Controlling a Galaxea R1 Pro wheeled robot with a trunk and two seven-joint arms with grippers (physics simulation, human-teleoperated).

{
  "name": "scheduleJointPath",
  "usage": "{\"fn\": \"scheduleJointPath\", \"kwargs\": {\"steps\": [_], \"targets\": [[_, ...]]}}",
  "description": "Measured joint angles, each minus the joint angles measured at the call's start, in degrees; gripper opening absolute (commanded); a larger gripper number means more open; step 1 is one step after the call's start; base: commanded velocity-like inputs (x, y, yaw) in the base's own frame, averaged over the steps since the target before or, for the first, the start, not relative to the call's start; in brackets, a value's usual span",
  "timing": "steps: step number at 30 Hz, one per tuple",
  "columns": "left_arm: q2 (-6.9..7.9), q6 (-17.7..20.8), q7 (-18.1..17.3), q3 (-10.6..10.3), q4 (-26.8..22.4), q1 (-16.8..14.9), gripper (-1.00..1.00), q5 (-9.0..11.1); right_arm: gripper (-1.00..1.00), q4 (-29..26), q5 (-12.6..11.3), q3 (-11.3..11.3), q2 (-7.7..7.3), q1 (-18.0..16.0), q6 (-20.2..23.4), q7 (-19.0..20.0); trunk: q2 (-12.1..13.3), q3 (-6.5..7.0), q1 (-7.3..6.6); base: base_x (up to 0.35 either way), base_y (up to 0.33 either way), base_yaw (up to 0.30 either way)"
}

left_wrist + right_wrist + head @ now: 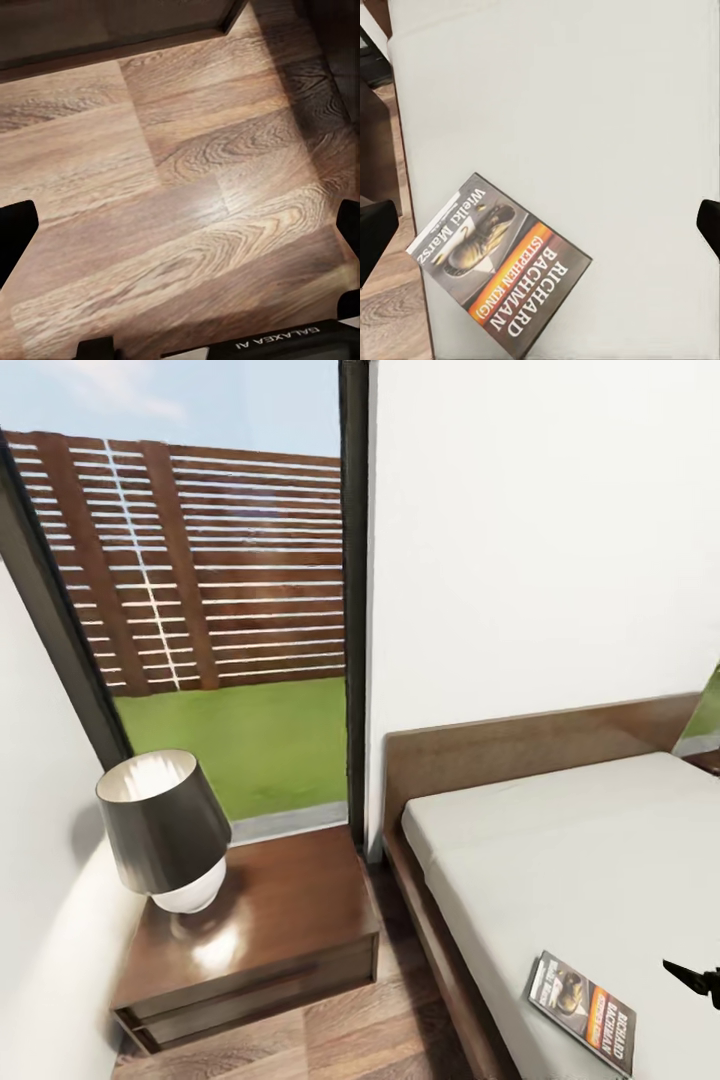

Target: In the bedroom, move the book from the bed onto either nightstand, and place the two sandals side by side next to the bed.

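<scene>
The book point(583, 1010) lies flat on the bed's grey mattress point(560, 850), close to its near left edge. Its dark cover with an orange band reads "RICHARD BACHMAN". In the right wrist view the book point(502, 262) lies just below my right gripper point(540, 225), which is open and hovers above the mattress point(585, 97). In the head view the right gripper point(695, 975) pokes in just right of the book. The nightstand point(280, 930) stands left of the bed. My left gripper point(180, 232) hangs open over the wood floor point(172, 172). The two sandals are out of view.
A lamp with a dark shade point(165, 830) takes the nightstand's left half; its right half is bare. A narrow strip of floor point(390, 1010) separates nightstand and bed frame point(440, 950). A white wall and a tall window point(220, 610) stand behind.
</scene>
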Motion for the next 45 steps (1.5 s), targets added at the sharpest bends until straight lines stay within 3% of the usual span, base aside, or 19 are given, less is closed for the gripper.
{"fn": "scheduleJointPath", "kwargs": {"steps": [24, 35, 45], "targets": [[0.01, 0.0, 0.0, 0.0, 0.0, 0.0, 1.00, 0.0, 1.00, -0.1, 0.0, 0.3, 0.04, 0.0, 0.0, -0.1, 0.0, 0.29, 0.00, 0.000, 0.000, -0.044], [0.00, 0.0, 0.0, 0.0, 0.0, 0.0, 1.00, 0.0, 1.00, -0.1, 0.0, 0.3, 0.04, 0.0, 0.0, 0.0, 0.0, 0.29, 0.00, 0.000, 0.000, -0.223], [0.01, 0.0, 0.0, 0.0, 0.0, 0.0, 1.00, 0.0, 1.00, -0.1, 0.0, 0.3, 0.05, 0.0, 0.0, 0.0, 0.0, 0.29, 0.00, 0.000, 0.056, -0.042]]}}
